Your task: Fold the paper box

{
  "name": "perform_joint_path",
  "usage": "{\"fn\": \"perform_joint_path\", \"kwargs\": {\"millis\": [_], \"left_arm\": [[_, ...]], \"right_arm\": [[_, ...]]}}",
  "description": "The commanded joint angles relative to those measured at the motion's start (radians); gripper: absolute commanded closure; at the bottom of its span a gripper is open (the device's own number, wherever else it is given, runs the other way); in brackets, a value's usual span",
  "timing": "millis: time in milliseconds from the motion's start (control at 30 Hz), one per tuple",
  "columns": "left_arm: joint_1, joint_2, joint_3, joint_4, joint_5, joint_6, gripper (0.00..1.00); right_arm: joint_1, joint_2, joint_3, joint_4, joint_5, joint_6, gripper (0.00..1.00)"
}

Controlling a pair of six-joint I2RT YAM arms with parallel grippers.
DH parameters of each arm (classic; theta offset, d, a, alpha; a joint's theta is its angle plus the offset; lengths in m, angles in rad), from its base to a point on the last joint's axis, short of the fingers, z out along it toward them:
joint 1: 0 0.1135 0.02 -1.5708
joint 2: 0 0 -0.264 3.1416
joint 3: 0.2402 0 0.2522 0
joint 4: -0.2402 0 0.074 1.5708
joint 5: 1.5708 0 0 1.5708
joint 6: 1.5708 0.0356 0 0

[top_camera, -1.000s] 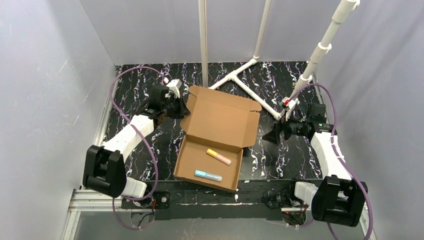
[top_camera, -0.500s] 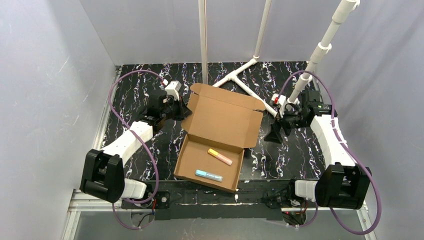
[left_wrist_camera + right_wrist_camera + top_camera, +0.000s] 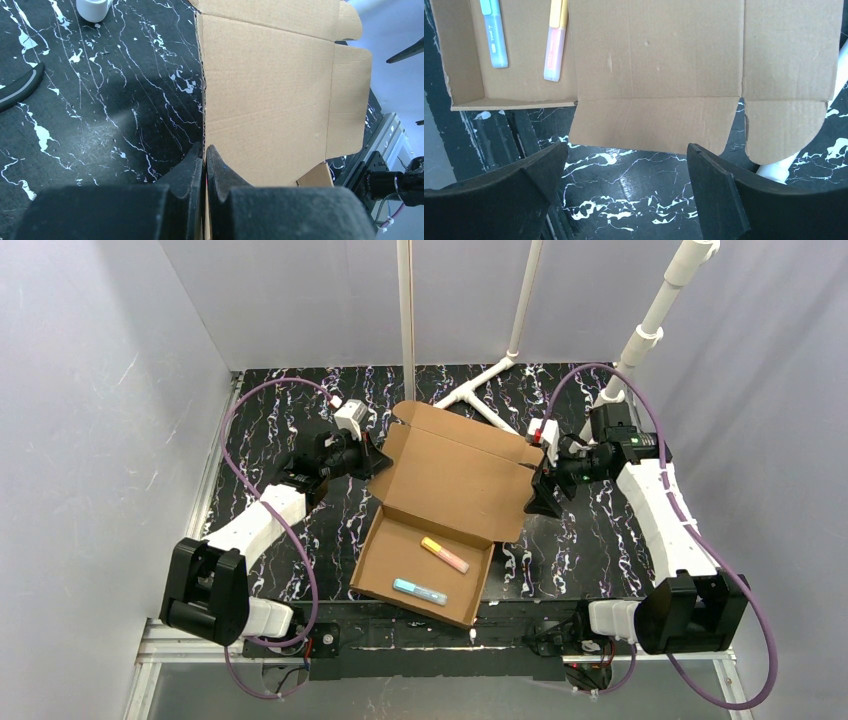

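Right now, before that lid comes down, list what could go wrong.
1. The left gripper pinches only the thin left edge of the paper box lid; it may slip or crease the cardboard.
2. The right gripper is open and holds nothing, so the lid could twist and drag the tray.
3. The yellow marker and blue marker lie loose inside and might roll under a flap.

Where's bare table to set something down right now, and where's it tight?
Best: near-right table, between the paper box tray and the right arm. Also the far-left corner, behind the left gripper, under its cable. Crowded: both lid edges, left gripper pinching one, open right gripper at the other; white pipe frame behind.
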Motion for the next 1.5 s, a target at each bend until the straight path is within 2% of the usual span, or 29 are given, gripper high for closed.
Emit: {"fn": "perform_joint_path", "kwargs": {"millis": [0, 267, 467, 633, 700, 800, 1133, 1300, 1367, 1467], "left_arm": [[-0.012, -0.015, -0.017, 0.037, 0.053, 0.025, 1.0], [-0.031, -0.024, -0.032, 0.049, 0.043, 0.045, 1.0], [-0.039, -0.053, -0.051, 0.068, 0.03, 0.071, 1.0], [-0.041, -0.077, -0.077, 0.129, 0.013, 0.11, 1.0], [-0.041, -0.079, -0.073, 0.154, 0.026, 0.129, 1.0], [-0.041, -0.076, -0.057, 0.179, 0.045, 0.144, 1.0], [-0.04, -0.076, -0.043, 0.254, 0.041, 0.172, 1.0], [-0.041, -0.075, -0.034, 0.268, 0.032, 0.18, 1.0], [-0.04, -0.078, -0.033, 0.272, 0.025, 0.181, 1.0], [-0.041, -0.078, -0.028, 0.277, 0.019, 0.177, 1.0]], "right_arm": [[0.029, 0.008, 0.055, -0.026, 0.016, -0.014, 0.02], [0.064, 0.052, 0.132, 0.0, 0.06, 0.036, 0.01], [0.07, 0.093, 0.195, 0.099, 0.126, 0.159, 0.02], [0.071, 0.219, 0.389, 0.04, 0.15, 0.168, 0.02], [0.071, 0.284, 0.494, 0.001, 0.122, 0.173, 0.02], [0.088, 0.349, 0.562, -0.022, 0.082, 0.194, 0.02], [0.184, 0.433, 0.576, -0.014, 0.06, 0.255, 0.02], [0.189, 0.447, 0.588, 0.001, 0.029, 0.293, 0.02], [0.189, 0.451, 0.592, 0.006, 0.016, 0.308, 0.05], [0.19, 0.456, 0.59, 0.013, -0.022, 0.334, 0.16]]}}
